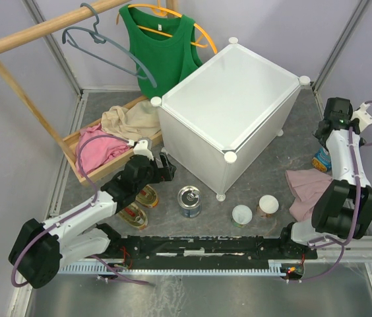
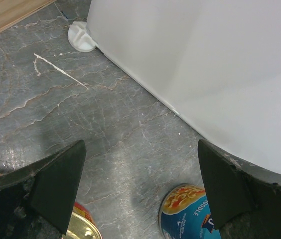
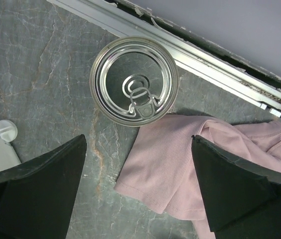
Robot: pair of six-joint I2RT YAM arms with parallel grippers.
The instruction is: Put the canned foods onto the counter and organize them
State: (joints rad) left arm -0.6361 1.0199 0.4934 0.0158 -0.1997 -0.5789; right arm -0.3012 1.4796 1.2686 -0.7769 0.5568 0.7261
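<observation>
The right gripper (image 3: 138, 142), opened wide, hangs over the grey stone surface (image 3: 31, 74), and the tall round steel can with the blue label (image 3: 134, 81) stands upright just ahead of it, beside a pink cloth (image 3: 165, 159), far from the left arm (image 1: 93, 208).

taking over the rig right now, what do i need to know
Left gripper: open, empty, low beside the cabinet, near the two oval tins.
Right gripper: open, empty, above a tall can by the pink shirt.
Second tall can and two small white-lidded cans stand on the table in front of the cabinet.
Done: nothing, no can is on the cabinet top.
Left: all six cans.
</observation>
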